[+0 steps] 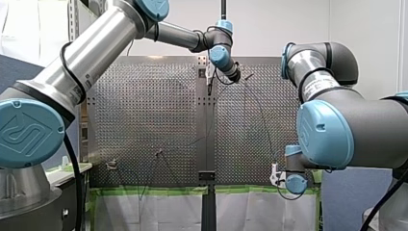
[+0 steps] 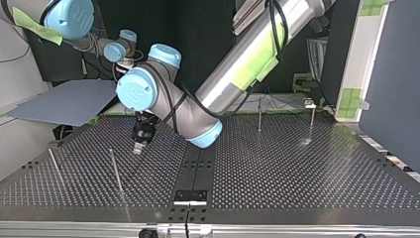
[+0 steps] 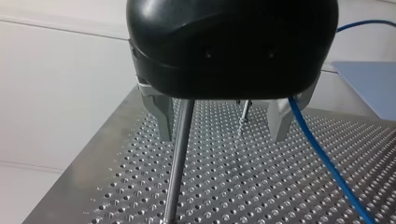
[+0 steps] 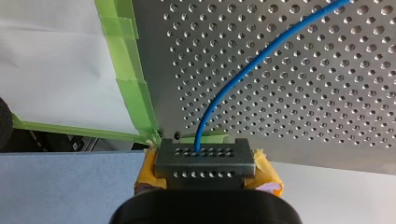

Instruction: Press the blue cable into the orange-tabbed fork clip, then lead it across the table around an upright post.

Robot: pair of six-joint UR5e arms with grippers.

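My left gripper (image 3: 222, 135): black body, metal fingers (image 3: 163, 119) spread apart, gripping nothing. Just inside one finger, a thin upright steel post (image 3: 180, 158), rising from the silver perforated table (image 3: 261, 196) and passing up behind the black body. Just outside the other finger, the thin blue cable (image 3: 322, 156), slanting down across the table, not pinched; touching that finger or not, impossible to tell. Farther ahead, between the fingers, a second upright steel post (image 3: 243, 114). In the top view, gripper pointing tip-down close above the holes, left of the middle, with two further posts (image 2: 260, 116) well apart at that view's right.

My right gripper (image 4: 205, 161): clamped on the blue cable, dark hole-dotted fingertips pressed together, yellow pads (image 4: 268, 173) at either flank. From the tips, cable curving away over the table in one smooth arc. Beside the gripper, the table's edge lined with bright green tape (image 4: 133, 84); past the tape, a white sheet (image 4: 56, 60). In the front view, right gripper low at the table's near edge, right of the middle; left gripper far across, near the far edge at the middle; cable arcing between the two.
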